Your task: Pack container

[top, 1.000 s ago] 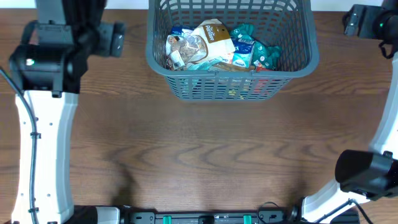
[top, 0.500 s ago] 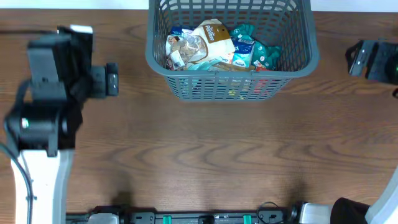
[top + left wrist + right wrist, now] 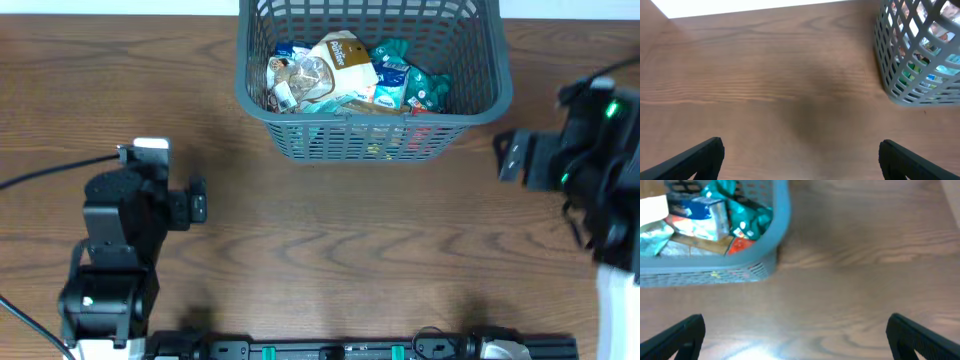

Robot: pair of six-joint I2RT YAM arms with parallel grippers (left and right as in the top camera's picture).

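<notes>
Finds the container (image 3: pixel 372 140) at the far middle of the table (image 3: pixel 330 250), upright, with a heap of food packets (image 3: pixel 345 70) inside and nothing loose on the wood around it. Reads as rigid moulded plastic, with stiff lattice walls, a solid base and a thick rim. Probably light for its bulk even loaded, given soft, crinkly-looking pouches as the filling. Likely to slide on the smooth wood rather than tip if nudged low on a wall. Points to the thick rim as the safest hold, pinched over the top edge at a short side, or at both short sides together for a level lift. Not worth trusting the lattice slots for a finger. Has the left tool (image 3: pixel 800 150) spread wide and empty over bare wood, well apart from the container off to its right. Has the right tool (image 3: pixel 795 327) equally wide and empty, near the container's corner, not touching it.
</notes>
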